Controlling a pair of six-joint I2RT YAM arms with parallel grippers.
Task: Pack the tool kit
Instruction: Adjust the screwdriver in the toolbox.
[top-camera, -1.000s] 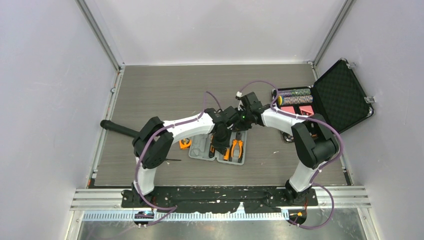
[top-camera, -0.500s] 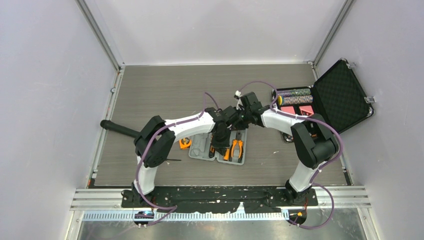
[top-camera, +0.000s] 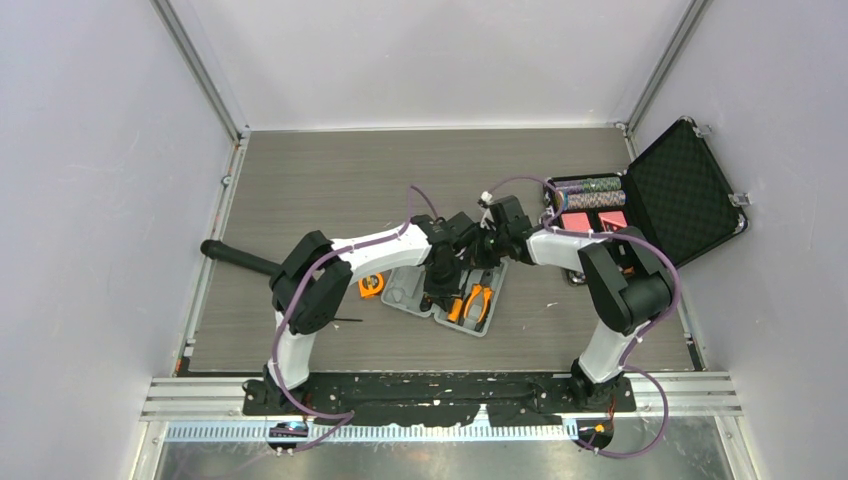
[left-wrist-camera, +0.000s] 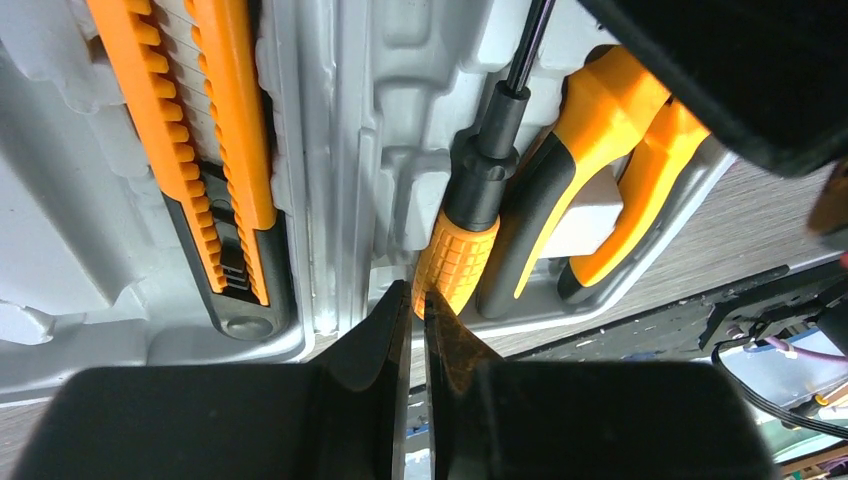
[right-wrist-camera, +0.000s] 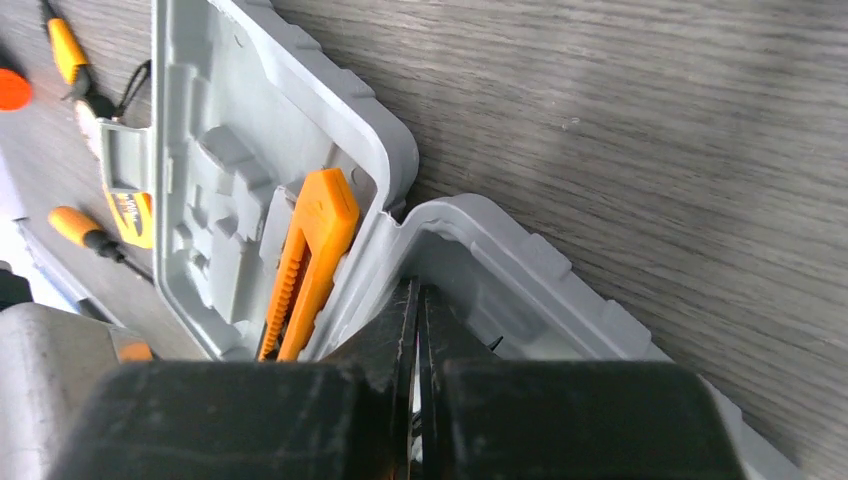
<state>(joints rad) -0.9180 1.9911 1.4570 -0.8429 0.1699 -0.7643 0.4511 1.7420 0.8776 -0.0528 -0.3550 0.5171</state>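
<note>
The grey tool kit case (top-camera: 402, 295) lies open and skewed at the table's centre. In the left wrist view it holds an orange utility knife (left-wrist-camera: 215, 150), a screwdriver (left-wrist-camera: 462, 250) and orange-and-black pliers (left-wrist-camera: 610, 130). My left gripper (left-wrist-camera: 411, 300) hangs over the case's near edge, shut, with its tips at the butt of the screwdriver's orange handle and nothing between them. My right gripper (right-wrist-camera: 415, 292) is shut, its tips against the case's far wall (right-wrist-camera: 470, 235) beside the hinge. Both grippers meet over the case (top-camera: 438, 288) (top-camera: 481, 257).
An orange tape measure (top-camera: 370, 286) and loose small screwdrivers (right-wrist-camera: 85, 232) lie on the table left of the case. A black foam-lined case (top-camera: 680, 190) with poker chips stands open at the back right. A black bar (top-camera: 235, 257) lies at the left edge.
The right gripper has come down onto the case's far edge and shut. The case has swung askew, its right end now nearer the arms. The left gripper has stayed shut over it.
</note>
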